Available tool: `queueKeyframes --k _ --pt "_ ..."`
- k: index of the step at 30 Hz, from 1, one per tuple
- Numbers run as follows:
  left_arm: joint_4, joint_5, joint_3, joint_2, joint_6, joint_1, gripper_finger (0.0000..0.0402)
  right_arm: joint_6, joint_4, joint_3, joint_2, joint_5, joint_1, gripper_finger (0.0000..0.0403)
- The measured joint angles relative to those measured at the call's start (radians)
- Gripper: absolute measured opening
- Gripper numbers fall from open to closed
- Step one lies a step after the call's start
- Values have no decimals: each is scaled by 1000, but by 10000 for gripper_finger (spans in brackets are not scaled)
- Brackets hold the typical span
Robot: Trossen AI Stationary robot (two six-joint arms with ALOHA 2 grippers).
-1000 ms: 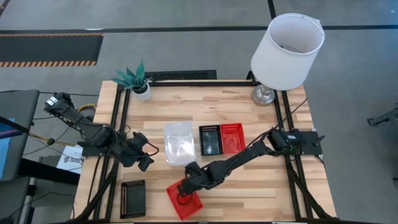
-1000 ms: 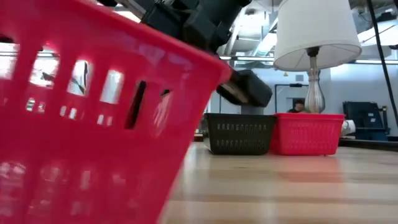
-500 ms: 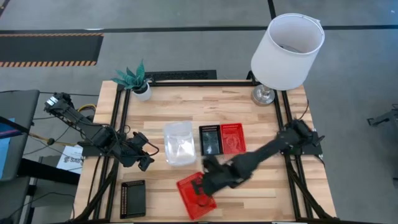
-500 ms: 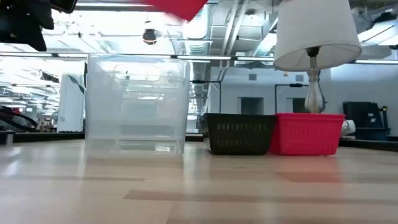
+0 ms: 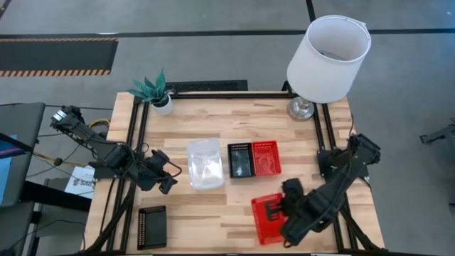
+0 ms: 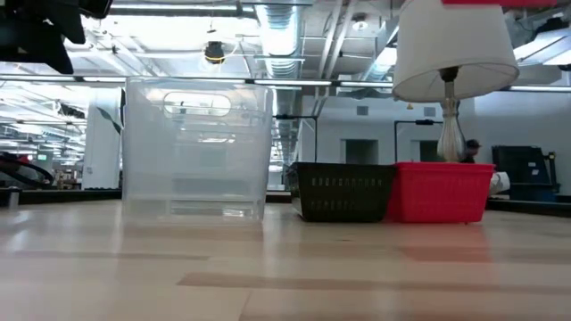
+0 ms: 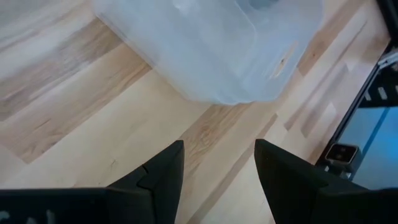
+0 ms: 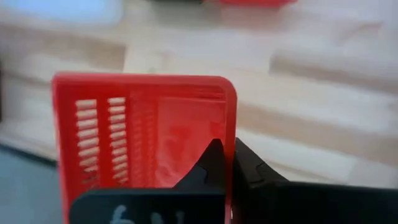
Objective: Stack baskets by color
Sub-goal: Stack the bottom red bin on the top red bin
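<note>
Carrying a red basket (image 5: 269, 217) above the worktop's (image 5: 213, 121) near right part, right tool (image 8: 225, 163) clamped on its rim. Next, probably setting it down on the table just right of the red basket beside the black one (image 5: 265, 158). Left tool (image 7: 217, 163) waiting, fingers apart, beside the clear basket (image 5: 204, 164).

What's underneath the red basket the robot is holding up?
Under the lifted red basket, pinched shut in the right gripper, there is only bare wooden table. The gripper's arm hides the table on the basket's right side.
</note>
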Motion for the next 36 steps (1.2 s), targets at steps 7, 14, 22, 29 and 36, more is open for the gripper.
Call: queueKeyframes --k 7,14,22,29,36 --pt "27 -55 0 0 -58 0 183 44 -56 -125 -150 44 25 8" --pt "66 -107 0 0 -86 0 183 57 -54 -346 -373 55 25 11" --pt "64 -173 1 0 -148 0 183 46 -48 -550 -547 60 1 11" --pt "71 -210 1 0 -170 0 183 11 -10 -699 -682 111 -54 11" --pt "90 -225 1 0 -146 0 183 -79 16 -792 -803 134 -182 14"
